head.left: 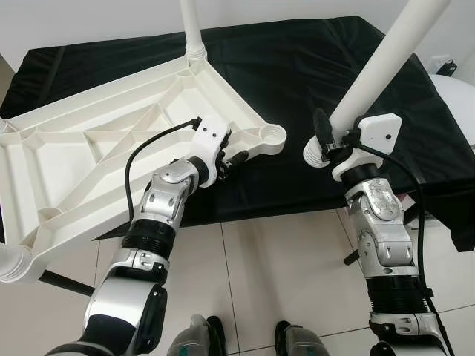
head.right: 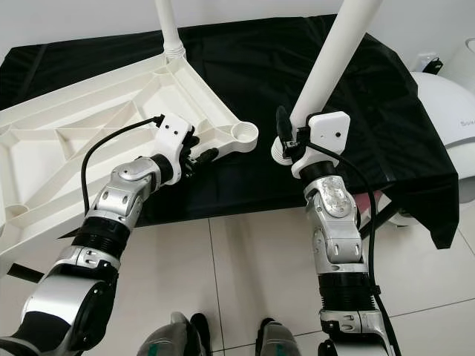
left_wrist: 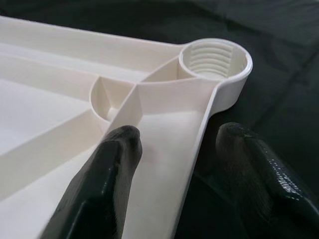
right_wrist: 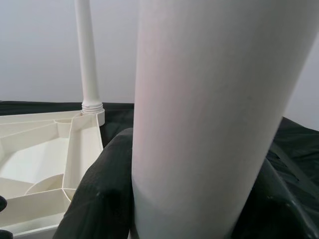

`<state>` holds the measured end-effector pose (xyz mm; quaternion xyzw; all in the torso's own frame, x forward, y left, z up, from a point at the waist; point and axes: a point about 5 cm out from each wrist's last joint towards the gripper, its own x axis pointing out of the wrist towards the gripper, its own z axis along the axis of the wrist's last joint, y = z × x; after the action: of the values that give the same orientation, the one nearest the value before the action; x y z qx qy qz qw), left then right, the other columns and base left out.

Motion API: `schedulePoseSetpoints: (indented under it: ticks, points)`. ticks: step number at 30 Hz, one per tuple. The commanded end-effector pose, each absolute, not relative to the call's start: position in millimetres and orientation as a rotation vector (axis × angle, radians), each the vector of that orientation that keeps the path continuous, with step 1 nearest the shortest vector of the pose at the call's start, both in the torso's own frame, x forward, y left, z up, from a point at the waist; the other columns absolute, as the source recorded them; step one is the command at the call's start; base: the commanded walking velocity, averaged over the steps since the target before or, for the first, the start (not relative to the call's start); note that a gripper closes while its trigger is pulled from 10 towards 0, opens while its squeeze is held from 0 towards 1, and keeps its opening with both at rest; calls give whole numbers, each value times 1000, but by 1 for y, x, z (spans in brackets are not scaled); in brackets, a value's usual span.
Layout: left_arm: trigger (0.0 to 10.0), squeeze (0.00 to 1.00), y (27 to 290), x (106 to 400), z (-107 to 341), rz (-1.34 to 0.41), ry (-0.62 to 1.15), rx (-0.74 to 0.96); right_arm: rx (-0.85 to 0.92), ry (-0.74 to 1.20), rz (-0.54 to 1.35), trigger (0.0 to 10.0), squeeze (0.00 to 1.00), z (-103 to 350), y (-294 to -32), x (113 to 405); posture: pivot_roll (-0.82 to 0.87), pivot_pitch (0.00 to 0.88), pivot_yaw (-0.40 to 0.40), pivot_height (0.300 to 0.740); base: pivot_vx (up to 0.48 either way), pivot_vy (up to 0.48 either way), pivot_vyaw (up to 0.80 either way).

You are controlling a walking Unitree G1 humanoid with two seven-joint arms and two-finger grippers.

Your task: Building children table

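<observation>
Upturned white plastic tabletop (head.left: 89,159), ribbed underneath, lying across the black-draped surface (head.left: 297,67) and overhanging its near edge at the left. One leg (head.left: 191,26) already standing in the far corner socket. Left gripper (head.left: 226,159) at the tabletop's near rim, jaws spread either side of that rim, just short of the empty threaded socket (left_wrist: 215,59). Further right, loose white leg (head.left: 390,55) tilted, threaded end low, pinched by right gripper (head.left: 330,141).

Both leg (head.left: 390,55) tops cut off, tabletop (head.left: 67,148) left edge cropped
</observation>
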<state>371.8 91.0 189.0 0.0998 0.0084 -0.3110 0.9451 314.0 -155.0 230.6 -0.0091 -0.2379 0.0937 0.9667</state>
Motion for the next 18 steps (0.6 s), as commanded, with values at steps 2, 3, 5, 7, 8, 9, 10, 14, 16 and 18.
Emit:
schedulePoseSetpoints:
  ticks: [2,3,5,7,8,9,10,14,16,18]
  points:
    - [10000,0,89,368,196,-665,-31,185,-16,-489,203,10000,0,232,-152,313,-131,152,81,740,0,0,0]
    - [10000,0,89,367,202,-680,-54,170,-13,-488,204,10000,0,232,-151,313,-131,152,81,740,0,0,0]
    - [10000,0,89,366,210,-697,-79,153,-11,-486,205,10000,0,231,-151,314,-131,152,81,740,0,0,0]
    - [10000,0,90,364,219,-705,-109,122,-5,-484,208,10000,0,231,-149,314,-123,149,79,740,0,0,0]
    - [10000,0,93,363,230,-708,-138,94,2,-482,212,10000,0,230,-148,315,-117,149,77,740,0,0,0]
    - [10000,0,97,362,239,-705,-167,72,10,-479,217,10000,0,229,-146,316,-117,149,77,740,0,0,0]
    - [10000,0,97,362,239,-705,-167,72,10,-479,217,10000,0,229,-146,316,-117,149,77,740,0,0,0]
    - [10000,0,117,362,259,-608,-219,0,46,-469,233,10000,0,227,-139,320,-100,152,73,740,0,0,0]
    - [10000,0,121,362,259,-581,-224,-7,51,-465,239,10000,0,227,-138,321,-96,154,73,740,0,0,0]
    - [10000,0,134,364,256,-476,-238,3,51,-459,253,10000,0,225,-133,323,-90,154,68,740,0,0,0]
